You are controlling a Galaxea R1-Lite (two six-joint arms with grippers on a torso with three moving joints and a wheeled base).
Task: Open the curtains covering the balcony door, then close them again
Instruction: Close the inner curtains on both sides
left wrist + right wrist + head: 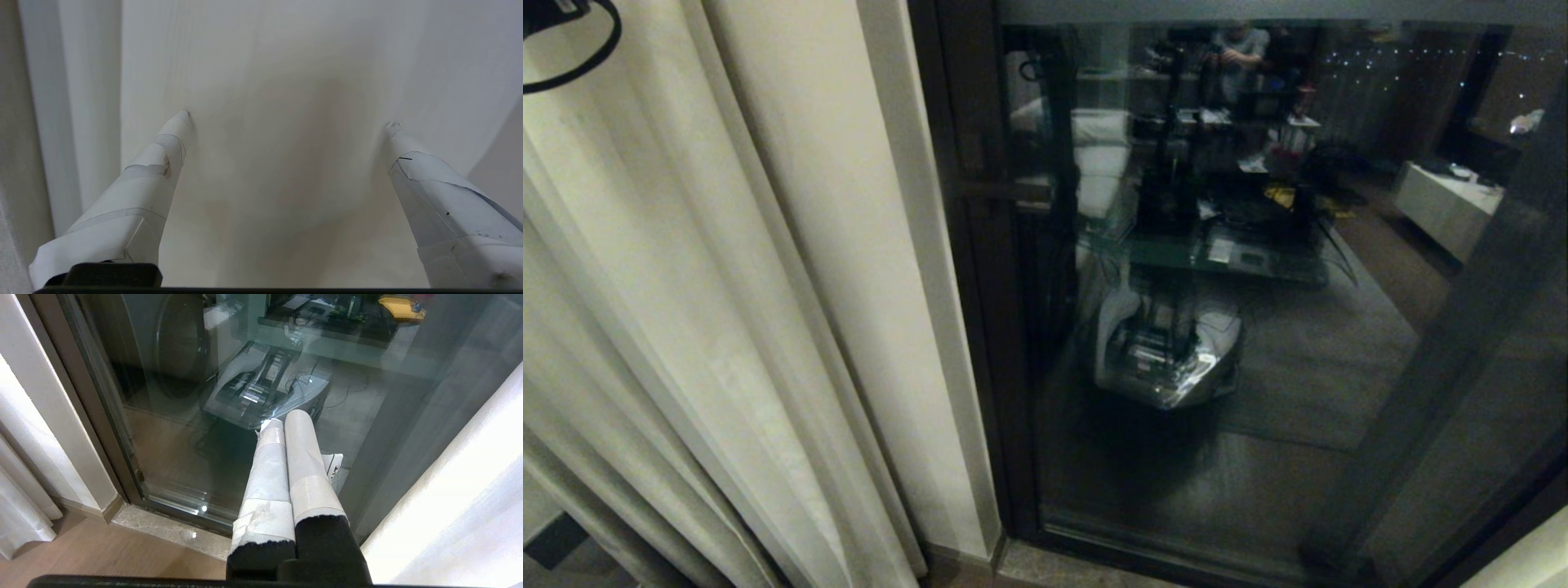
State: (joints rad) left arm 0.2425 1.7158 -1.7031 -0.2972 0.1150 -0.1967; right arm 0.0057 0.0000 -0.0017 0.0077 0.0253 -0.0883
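The left curtain point(711, 310) hangs bunched in deep cream pleats at the left of the head view. The balcony door point(1258, 367) beside it stands uncovered, with a dark frame, a dark lever handle point(1005, 192) and reflective glass. A strip of the right curtain point(457, 514) shows at the edge of the right wrist view. My left gripper point(289, 121) is open wide, both fingertips point(184, 116) resting against a fold of the curtain fabric point(286, 61), which fills the space between them. My right gripper point(284, 419) is shut and empty, held low and pointing at the door's lower pane.
A pale wall strip point(915, 327) separates the left curtain from the door frame. A stone threshold point(171, 533) and wood floor point(102, 555) lie below the door. The glass reflects my base point(1168, 351) and a person point(1241, 49). A black cable point(580, 65) loops at top left.
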